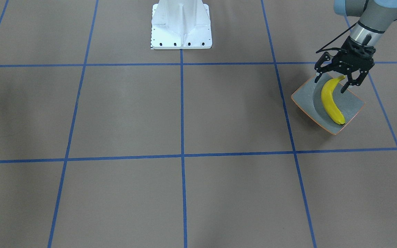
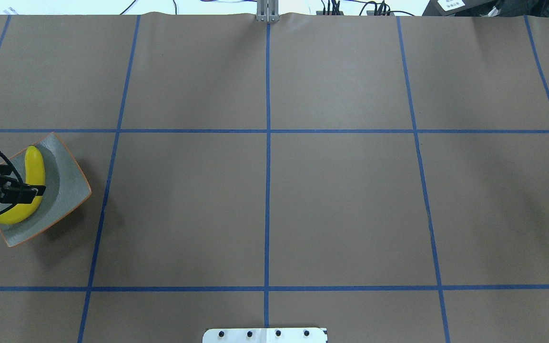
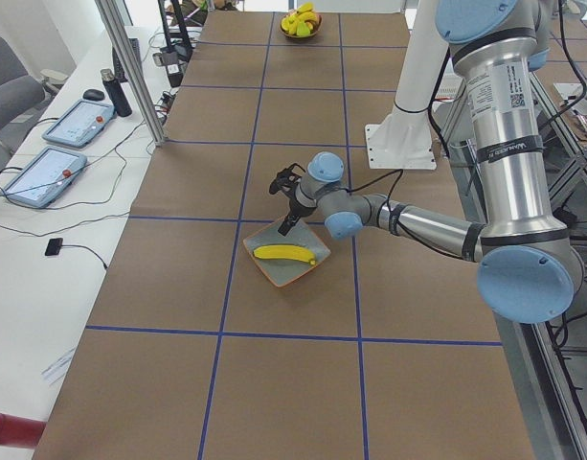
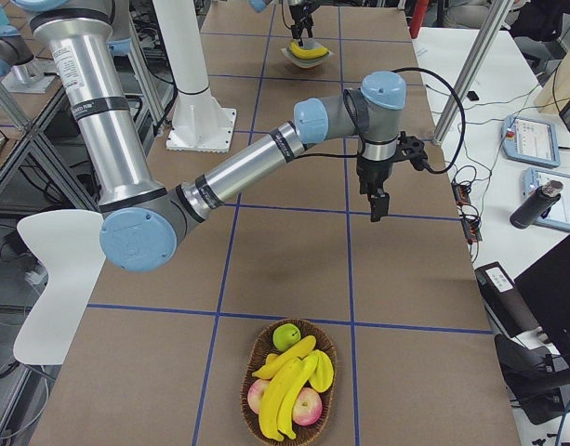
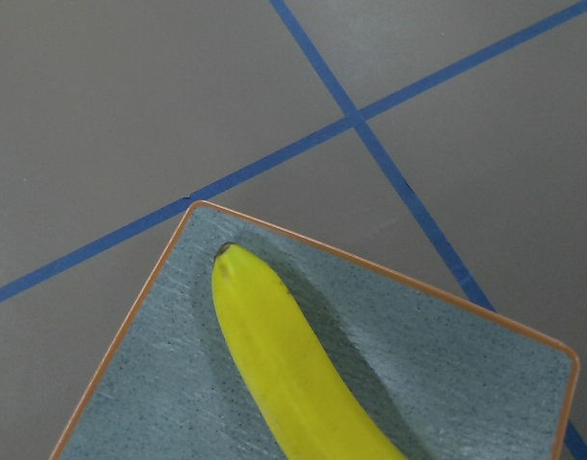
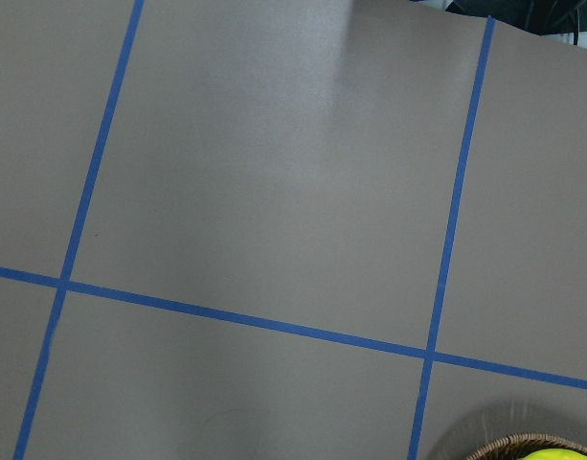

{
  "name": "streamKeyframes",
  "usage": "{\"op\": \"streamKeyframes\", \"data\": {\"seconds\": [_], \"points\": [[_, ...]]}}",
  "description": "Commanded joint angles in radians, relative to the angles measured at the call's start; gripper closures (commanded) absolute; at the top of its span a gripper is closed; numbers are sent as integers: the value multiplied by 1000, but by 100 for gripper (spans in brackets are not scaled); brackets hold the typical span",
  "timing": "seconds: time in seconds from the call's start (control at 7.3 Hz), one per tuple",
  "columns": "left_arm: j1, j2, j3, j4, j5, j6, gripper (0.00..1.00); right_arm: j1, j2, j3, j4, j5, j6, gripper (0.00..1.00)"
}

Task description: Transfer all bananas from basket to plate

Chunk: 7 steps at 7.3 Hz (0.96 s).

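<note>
One yellow banana point(image 1: 331, 101) lies on the grey-green plate point(image 1: 353, 103) with the orange rim, at the table's left end. My left gripper point(image 1: 330, 84) hangs open just above the banana's end near the robot, its fingers either side of it and holding nothing. The left wrist view looks down on the same banana point(image 5: 283, 374) and the plate point(image 5: 159, 383). Several more bananas point(image 4: 289, 379) lie in the wicker basket point(image 4: 250, 404) at the table's right end. My right gripper point(image 4: 377, 197) hangs over bare table short of the basket; I cannot tell whether it is open or shut.
The basket also holds apples point(image 4: 307, 405) and a green fruit point(image 4: 285, 335). The white robot base point(image 1: 181, 26) stands at the table's middle edge. Tablets point(image 3: 63, 125) and cables lie on the side bench. Blue tape lines grid the brown table.
</note>
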Motion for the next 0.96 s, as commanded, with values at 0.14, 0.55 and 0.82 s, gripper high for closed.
{"op": "streamKeyframes", "data": {"seconds": [0.14,0.55,0.82], "points": [[-70,-56,-20,6,-96,-2,0,22,-97,-86,163,3,-106,0],[-70,-70,-20,6,-96,-3,0,113,-238,-121,236,1,-386,0],[-69,-75,-20,6,-96,-3,0,177,-318,-170,259,-2,-594,0]]}}
